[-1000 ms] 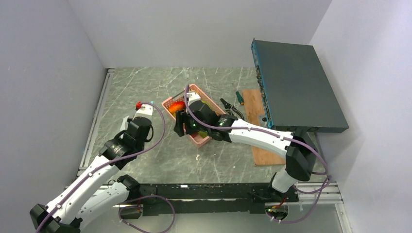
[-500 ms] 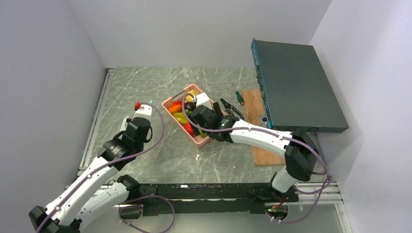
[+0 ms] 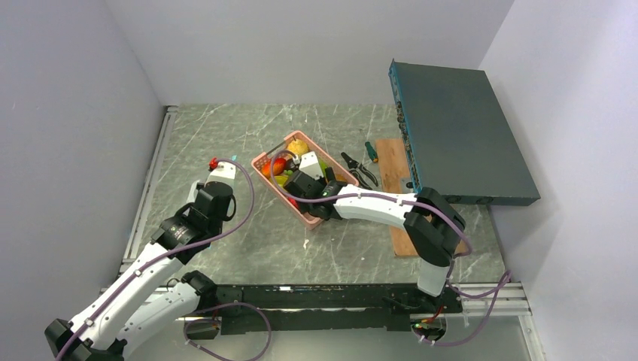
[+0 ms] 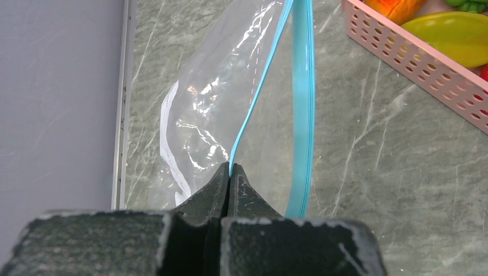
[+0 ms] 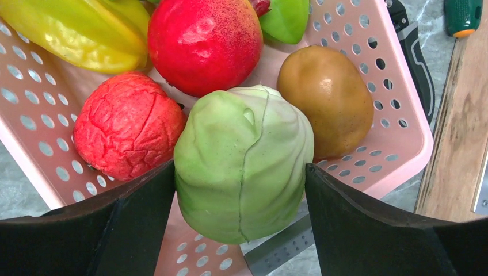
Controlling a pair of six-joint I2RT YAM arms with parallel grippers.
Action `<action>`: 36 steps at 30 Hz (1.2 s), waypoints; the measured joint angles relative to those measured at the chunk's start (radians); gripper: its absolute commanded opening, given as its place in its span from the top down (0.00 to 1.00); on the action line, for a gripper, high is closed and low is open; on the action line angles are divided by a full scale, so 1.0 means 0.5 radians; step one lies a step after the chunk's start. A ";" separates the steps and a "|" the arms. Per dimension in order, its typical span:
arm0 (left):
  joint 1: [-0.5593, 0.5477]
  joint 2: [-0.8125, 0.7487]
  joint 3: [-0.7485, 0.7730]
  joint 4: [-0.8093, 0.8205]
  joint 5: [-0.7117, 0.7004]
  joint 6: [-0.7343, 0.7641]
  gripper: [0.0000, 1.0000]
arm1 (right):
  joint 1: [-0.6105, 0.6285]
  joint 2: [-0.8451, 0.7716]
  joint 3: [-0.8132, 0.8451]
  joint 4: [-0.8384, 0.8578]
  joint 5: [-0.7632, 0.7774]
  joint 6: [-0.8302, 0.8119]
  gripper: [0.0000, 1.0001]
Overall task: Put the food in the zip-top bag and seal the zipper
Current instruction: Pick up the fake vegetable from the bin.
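Observation:
The zip-top bag point(image 4: 213, 103) hangs clear and floppy over the marble table at the left. My left gripper point(image 4: 230, 168) is shut on one lip of its teal-blue zipper point(image 4: 302, 86); the other lip stands apart, so the mouth is open. In the top view the left gripper point(image 3: 218, 163) sits left of the pink basket point(image 3: 259, 159). My right gripper point(image 5: 240, 167) is in the basket point(image 5: 403, 155), both fingers touching a green cabbage point(image 5: 244, 161). Around it lie a red pomegranate point(image 5: 204, 40), a bumpy red fruit point(image 5: 129, 123), a yellow starfruit point(image 5: 75, 29) and a brown fruit point(image 5: 325, 98).
A large dark box point(image 3: 459, 135) overhangs a wooden board point(image 3: 395, 173) at the right. Pliers point(image 3: 360, 169) and a green-handled screwdriver point(image 3: 371, 149) lie between basket and board. Walls close in on the left, back and right.
My right gripper has moved down into the basket, onto the green cabbage. The left arm has held still.

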 measured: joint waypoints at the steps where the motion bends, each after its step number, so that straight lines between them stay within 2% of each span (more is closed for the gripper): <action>1: 0.000 0.000 0.000 0.001 0.003 0.000 1.00 | 0.000 0.006 0.000 0.000 0.007 0.006 0.23; 4: 0.000 0.000 0.000 0.001 0.005 0.001 1.00 | 0.000 0.008 -0.001 0.011 0.010 0.013 0.32; 6: 0.000 0.000 0.000 0.000 0.005 0.000 1.00 | 0.000 0.008 -0.003 0.014 0.009 0.014 0.41; 10: 0.000 -0.001 0.000 0.000 0.005 0.001 1.00 | 0.000 0.008 -0.006 0.015 0.002 0.010 0.68; 13: 0.000 -0.001 0.000 0.000 0.005 0.000 1.00 | -0.001 0.008 -0.014 0.024 -0.004 0.007 0.83; 21: 0.000 -0.002 0.000 0.001 0.006 0.002 1.00 | -0.002 -0.006 -0.018 0.030 -0.021 -0.025 1.00; 30: 0.000 -0.002 0.000 0.001 0.006 0.005 1.00 | 0.000 -0.364 -0.131 0.169 -0.109 -0.063 1.00; 36: 0.000 -0.011 0.000 0.001 0.015 0.007 1.00 | 0.002 -0.668 -0.352 0.404 -0.325 -0.056 1.00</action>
